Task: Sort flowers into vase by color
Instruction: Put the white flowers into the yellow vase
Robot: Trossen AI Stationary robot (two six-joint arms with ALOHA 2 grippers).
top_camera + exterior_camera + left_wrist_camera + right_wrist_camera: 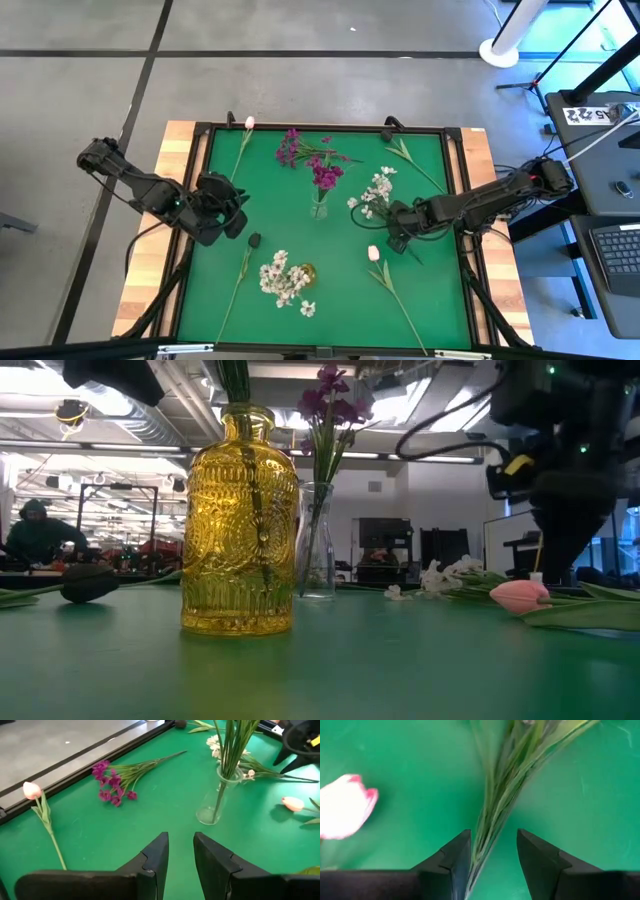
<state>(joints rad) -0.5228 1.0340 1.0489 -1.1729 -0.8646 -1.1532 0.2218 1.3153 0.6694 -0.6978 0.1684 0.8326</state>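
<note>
Currently, the flowers lie spread over the green table mat (340, 290), with some already placed in vases. A clear glass vase (319, 209) stands near the middle of the mat and holds a magenta cluster (326, 176) upright on green stems. A second magenta cluster (296, 148) lies flat on the mat toward the far edge, its stems fanning out sideways. A yellow embossed glass vase (240, 525) stands nearer the front edge; a spray of small white blossoms (285, 278) rises from it.

A loose white spray (374, 192) lies right of the clear vase, its long green stems running toward the right gripper (394, 232). In the right wrist view, the stems (502, 785) pass between the two dark fingers (455, 857), which stand apart on either side of the bundle; contact cannot be determined.

Single buds lie flat on long leafy stems: one pale pink bud (249, 123) at the far left edge, one pink-tipped bud (373, 253) just in front of the right gripper, and one dark bud (254, 240) beside the left gripper (236, 218). Another green stem (412, 160) lies at the far right.

The left gripper hovers over the mat's left side, fingers (155, 857) narrowly parted and holding nothing.
</note>
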